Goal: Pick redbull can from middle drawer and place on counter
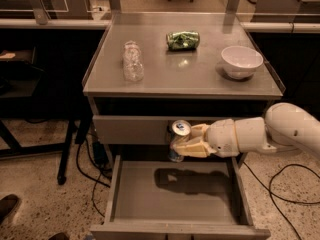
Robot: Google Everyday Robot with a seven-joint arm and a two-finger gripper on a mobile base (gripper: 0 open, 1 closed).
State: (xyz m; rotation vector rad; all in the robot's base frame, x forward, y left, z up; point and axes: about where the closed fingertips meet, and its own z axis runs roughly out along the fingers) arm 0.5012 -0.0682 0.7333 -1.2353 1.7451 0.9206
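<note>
A white robot arm (260, 134) enters from 3 o'clock, cut off by the frame edge past its rounded elbow. Its cream-coloured two-finger end effector (182, 145) sits just below the centre of the view, its fingers (192, 149) closed on the sides of a small slim blue-and-silver redbull can (180, 131). The can is held tilted, with its shiny silver top facing up and towards the camera. Its middle is hidden by the fingers and only a sliver of its base shows beneath them. The can hangs in the air above the back of the wide shallow grey metal middle drawer (150, 204), which is pulled open at 6 o'clock, its front cut off by the bottom edge. A dark shadow of the arm lies on the drawer floor. Above, the flat grey metal desk (190, 79) carries a clear plastic bottle (133, 61) lying at 9 o'clock, a crushed green can (183, 40) at 12 o'clock and a white bowl (241, 61) at 3 o'clock.
</note>
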